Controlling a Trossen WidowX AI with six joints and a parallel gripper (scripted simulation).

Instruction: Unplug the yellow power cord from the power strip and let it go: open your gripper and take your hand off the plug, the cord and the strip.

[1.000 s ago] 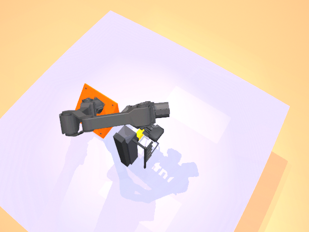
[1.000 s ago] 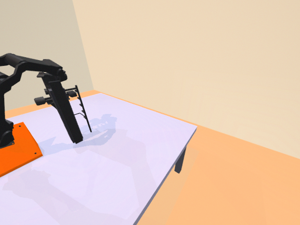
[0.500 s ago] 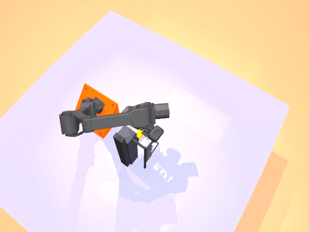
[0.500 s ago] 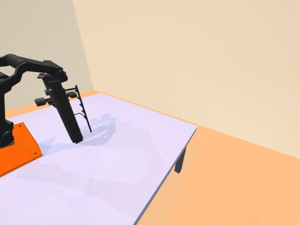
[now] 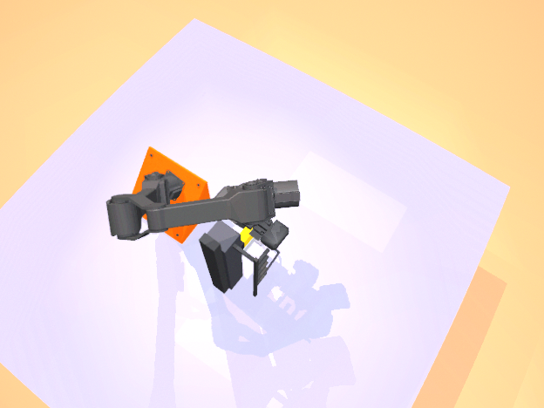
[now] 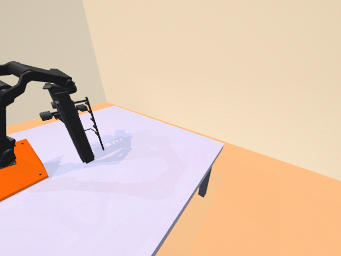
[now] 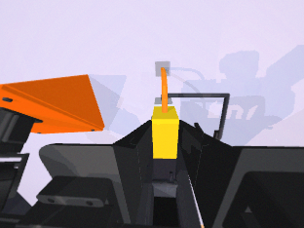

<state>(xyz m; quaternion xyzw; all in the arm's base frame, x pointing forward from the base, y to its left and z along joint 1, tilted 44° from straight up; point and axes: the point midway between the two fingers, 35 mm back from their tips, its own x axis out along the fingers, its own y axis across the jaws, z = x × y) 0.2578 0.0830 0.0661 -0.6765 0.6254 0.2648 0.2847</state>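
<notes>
The arm (image 6: 33, 74) hides the plug in the exterior view.

Dark grey, blocky jointed arm (image 5: 206, 208) on an orange base plate (image 5: 151, 159).
</notes>
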